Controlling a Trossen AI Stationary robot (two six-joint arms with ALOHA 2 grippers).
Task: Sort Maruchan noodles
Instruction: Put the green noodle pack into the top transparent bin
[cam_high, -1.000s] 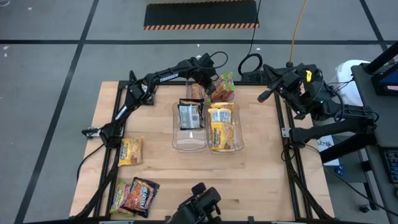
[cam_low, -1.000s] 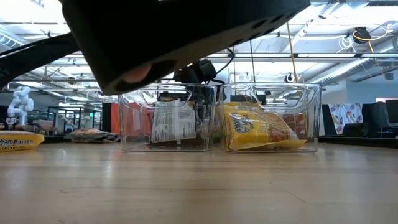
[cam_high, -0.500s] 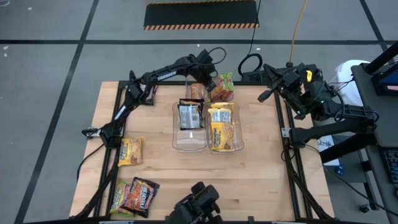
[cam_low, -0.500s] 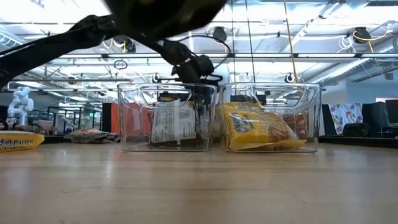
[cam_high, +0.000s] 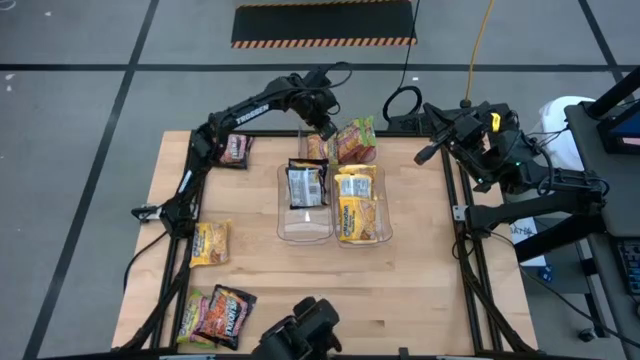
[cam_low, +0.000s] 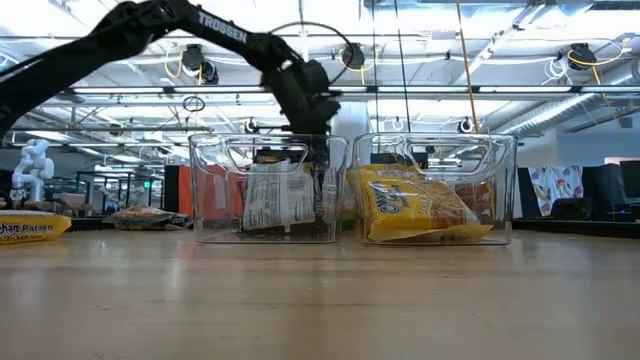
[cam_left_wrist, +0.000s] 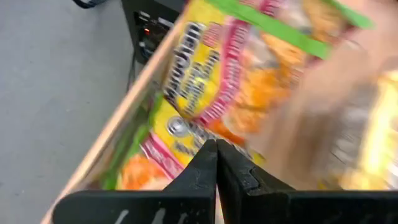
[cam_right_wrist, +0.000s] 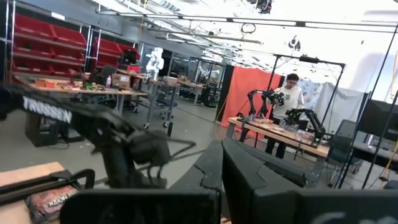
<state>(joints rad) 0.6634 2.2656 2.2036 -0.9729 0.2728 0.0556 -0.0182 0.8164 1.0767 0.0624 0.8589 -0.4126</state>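
Note:
A pink-green Maruchan noodles packet (cam_high: 356, 140) (cam_left_wrist: 249, 81) is at the table's far edge, behind two clear bins. My left gripper (cam_high: 328, 128) (cam_left_wrist: 216, 148) is raised beside it and shut on nothing. A second pink-green packet (cam_left_wrist: 134, 168) lies flat below, by the table's edge. The left bin (cam_high: 305, 222) holds a dark packet (cam_high: 306, 185). The right bin (cam_high: 362, 236) holds yellow packets (cam_high: 358, 205). A brown packet (cam_high: 317, 147) lies behind the left bin. My right gripper (cam_high: 428, 153) (cam_right_wrist: 221, 163) is shut, held high over the far right edge. My left gripper is clear of the pink-green packet, with nothing between the two fingertips. The fingers slant down from the table's left side. The packet stands tilted beyond the fingertips. Which part of it rests on the packet below, I cannot tell.
More packets lie on the table's left side: a brown one (cam_high: 235, 148) at the far left, a yellow one (cam_high: 210, 243) in the middle, and two (cam_high: 215, 315) at the near corner. Bare wood (cam_high: 420, 270) lies right of and in front of the bins.
My left gripper has risen from low behind the left bin and gone a little toward the far edge, staying shut. Its arm has swung off the brown packet at the far left, which now shows.

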